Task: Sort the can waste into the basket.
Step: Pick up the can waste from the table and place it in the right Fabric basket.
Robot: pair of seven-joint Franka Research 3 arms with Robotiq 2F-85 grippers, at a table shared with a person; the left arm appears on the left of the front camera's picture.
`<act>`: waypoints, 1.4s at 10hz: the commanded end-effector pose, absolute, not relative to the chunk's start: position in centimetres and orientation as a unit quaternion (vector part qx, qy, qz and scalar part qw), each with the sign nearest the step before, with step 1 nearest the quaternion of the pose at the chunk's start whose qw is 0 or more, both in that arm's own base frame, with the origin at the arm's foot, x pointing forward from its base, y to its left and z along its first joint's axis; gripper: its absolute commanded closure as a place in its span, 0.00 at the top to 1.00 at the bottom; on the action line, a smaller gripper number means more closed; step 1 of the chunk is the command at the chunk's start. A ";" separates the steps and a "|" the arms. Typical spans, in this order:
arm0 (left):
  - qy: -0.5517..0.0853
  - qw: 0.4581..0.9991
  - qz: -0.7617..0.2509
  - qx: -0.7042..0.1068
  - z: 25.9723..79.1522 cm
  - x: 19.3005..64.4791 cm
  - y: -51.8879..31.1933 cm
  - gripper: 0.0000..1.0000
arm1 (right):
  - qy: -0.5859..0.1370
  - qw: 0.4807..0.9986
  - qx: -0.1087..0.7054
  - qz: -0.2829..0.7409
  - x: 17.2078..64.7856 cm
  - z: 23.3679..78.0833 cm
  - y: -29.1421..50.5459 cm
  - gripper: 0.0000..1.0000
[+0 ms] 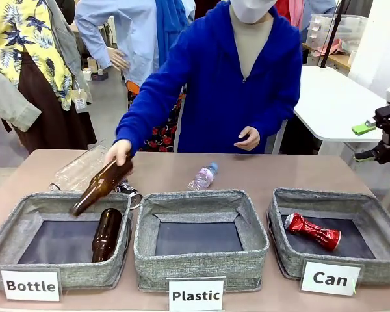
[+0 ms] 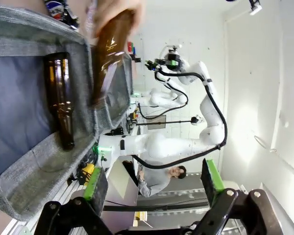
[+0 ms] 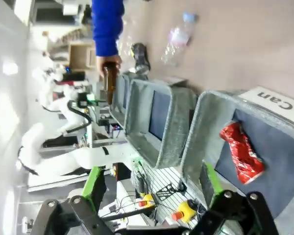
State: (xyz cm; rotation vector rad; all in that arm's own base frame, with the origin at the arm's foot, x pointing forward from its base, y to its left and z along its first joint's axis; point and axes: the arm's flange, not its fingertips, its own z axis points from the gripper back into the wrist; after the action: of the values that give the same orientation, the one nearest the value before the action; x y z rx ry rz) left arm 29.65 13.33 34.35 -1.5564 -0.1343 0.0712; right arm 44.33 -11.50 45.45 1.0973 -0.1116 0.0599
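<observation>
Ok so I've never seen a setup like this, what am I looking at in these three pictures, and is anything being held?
It is a table with two robot arms and a person sorting waste. One picture looks across the table from the robot's side. The other two come from cameras on each arm's wrist, so they appear rolled sideways.

The left gripper and right gripper, with green-padded fingers, are both open and hold nothing.

Three grey baskets stand in a row: Bottle basket, Plastic basket, Can basket. A red can lies in the Can basket and a brown bottle in the Bottle basket. The person's hand is lowering a second brown bottle. On the table behind lie a black can and two clear plastic bottles.
</observation>
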 end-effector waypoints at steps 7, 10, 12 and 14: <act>-0.170 0.680 0.007 -0.713 42.0 14.4 21.5 1.00 | -0.042 0.872 0.477 0.101 43.9 46.0 -10.4 1.00; -0.135 0.702 -0.020 -0.699 42.7 16.5 18.9 1.00 | -0.042 0.872 0.477 0.101 43.9 46.0 -10.4 1.00; -0.063 0.744 -0.066 -0.662 43.4 20.0 13.9 1.00 | -0.042 0.872 0.477 0.101 43.9 46.0 -10.4 1.00; 0.021 0.784 -0.093 -0.613 42.0 23.7 7.9 1.00 | -0.042 0.872 0.477 0.101 43.9 46.0 -10.4 1.00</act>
State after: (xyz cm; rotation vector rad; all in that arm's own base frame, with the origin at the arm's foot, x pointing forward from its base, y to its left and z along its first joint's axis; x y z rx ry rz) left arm 23.36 12.55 43.27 -1.3908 -0.0322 -0.1839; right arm 44.05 -10.22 45.69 1.0008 -0.0782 0.1897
